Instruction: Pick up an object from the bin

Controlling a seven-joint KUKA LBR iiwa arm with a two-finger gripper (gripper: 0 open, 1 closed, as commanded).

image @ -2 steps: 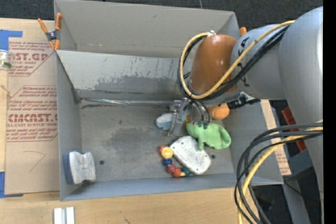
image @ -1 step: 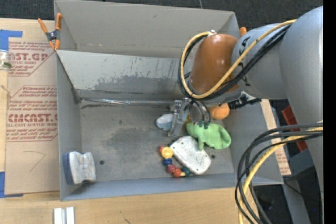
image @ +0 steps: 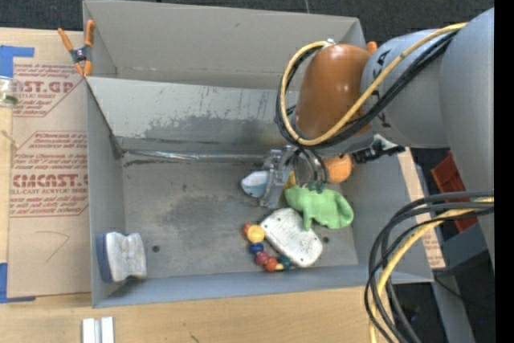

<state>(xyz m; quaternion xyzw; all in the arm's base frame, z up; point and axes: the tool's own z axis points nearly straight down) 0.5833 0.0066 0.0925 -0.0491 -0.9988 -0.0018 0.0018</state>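
Here the gripper point(image: 279, 175) sits low just beside the green toy point(image: 323, 207), touching a blue piece point(image: 254, 185), likely lining up; open or closed, I cannot tell.

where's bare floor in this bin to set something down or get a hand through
Bare floor runs wide between the white block in the near-left corner and the gripper, up to the back wall. Crowded on the right: a pale blue piece, green toy, white oval thing, yellow ball and orange ball.
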